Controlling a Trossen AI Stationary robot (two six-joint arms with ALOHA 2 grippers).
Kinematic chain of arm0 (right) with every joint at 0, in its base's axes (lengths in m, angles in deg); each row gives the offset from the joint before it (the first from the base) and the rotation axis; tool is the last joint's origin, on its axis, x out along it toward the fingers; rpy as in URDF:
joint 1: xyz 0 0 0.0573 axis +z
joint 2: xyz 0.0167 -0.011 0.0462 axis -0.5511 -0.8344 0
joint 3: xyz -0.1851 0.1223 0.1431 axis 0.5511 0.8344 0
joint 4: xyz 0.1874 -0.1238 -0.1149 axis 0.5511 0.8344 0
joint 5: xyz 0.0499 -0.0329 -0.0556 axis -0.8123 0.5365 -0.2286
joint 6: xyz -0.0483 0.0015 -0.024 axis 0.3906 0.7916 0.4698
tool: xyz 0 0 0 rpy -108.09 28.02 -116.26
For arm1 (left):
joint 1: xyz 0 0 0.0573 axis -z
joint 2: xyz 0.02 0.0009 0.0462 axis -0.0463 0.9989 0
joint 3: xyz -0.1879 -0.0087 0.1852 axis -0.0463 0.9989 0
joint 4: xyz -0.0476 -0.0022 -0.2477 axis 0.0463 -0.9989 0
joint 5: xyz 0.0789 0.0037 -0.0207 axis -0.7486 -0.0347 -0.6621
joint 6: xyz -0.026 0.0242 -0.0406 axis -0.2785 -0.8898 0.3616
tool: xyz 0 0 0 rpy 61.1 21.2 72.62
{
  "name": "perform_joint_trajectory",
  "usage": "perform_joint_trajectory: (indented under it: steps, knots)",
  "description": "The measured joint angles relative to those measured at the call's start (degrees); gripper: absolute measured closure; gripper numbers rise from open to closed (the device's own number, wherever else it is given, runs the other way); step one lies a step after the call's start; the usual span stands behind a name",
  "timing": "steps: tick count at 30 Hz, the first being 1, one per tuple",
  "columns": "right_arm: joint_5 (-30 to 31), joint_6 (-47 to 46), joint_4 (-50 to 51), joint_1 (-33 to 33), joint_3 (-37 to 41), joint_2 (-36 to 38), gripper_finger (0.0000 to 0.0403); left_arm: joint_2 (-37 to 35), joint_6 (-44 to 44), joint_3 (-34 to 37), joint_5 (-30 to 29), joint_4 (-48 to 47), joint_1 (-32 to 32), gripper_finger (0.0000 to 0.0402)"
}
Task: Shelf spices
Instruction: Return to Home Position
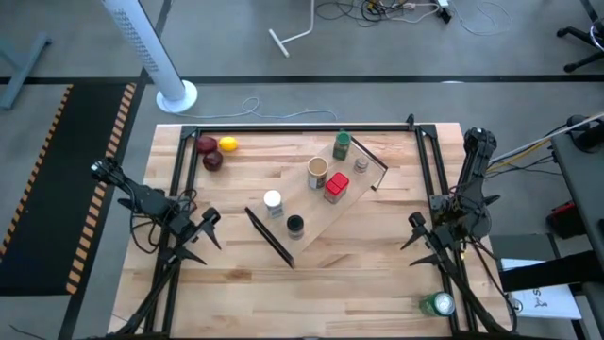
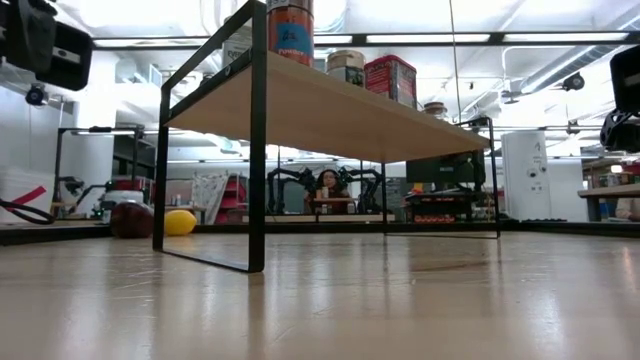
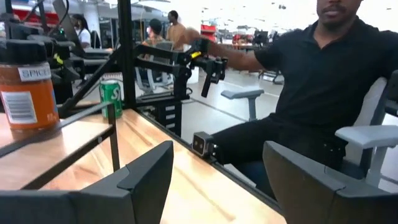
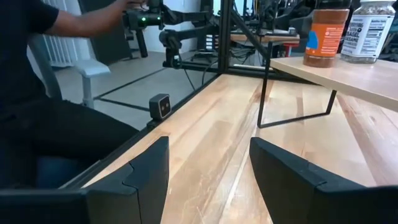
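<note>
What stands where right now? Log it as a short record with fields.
shelf: mid-table, diagonal
jars on shelf: green-lidded, tan, grey-lidded, red, white-lidded, black-lidded
fruits: back left, off shelf
can: front right corner
left end effector: open, empty, left of shelf
right end effector: open, empty, right of shelf

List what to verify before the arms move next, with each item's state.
1. All spices on the shelf: green-lidded jar, tan jar, grey-lidded jar, red jar, white-lidded jar, black-lidded jar. Ok.
2. Left tool open, empty: ok.
3. Right tool open, empty: ok.
4. Both tools apart from the shelf: ok.
5. Green can clear of the right tool's path: cannot tell.
6. Person seated at the table edge, near both tools: not ok.
</note>
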Motion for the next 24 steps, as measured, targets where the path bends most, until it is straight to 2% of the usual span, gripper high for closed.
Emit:
perform_joint_trajectory:
  steps: [10,13,18,24]
  knots:
    - [0.01,0.01,-0.13,0.0,0.02,0.01,0.0204,3.69,0.01,0.84,0.0,0.21,-0.01,0.016]
    - [0.01,0.02,-0.11,0.0,0.04,0.1,0.0204,1.94,0.09,4.01,0.0,1.73,-0.01,0.0164]
    - [0.01,0.04,0.41,-0.02,0.04,1.89,0.0204,-1.29,0.23,4.02,-4.48,-1.61,-0.1,0.0172]
    - [-0.28,0.04,0.57,-1.99,0.07,6.54,0.0204,-5.08,0.19,4.02,-5.63,-1.43,-0.2,0.0181]
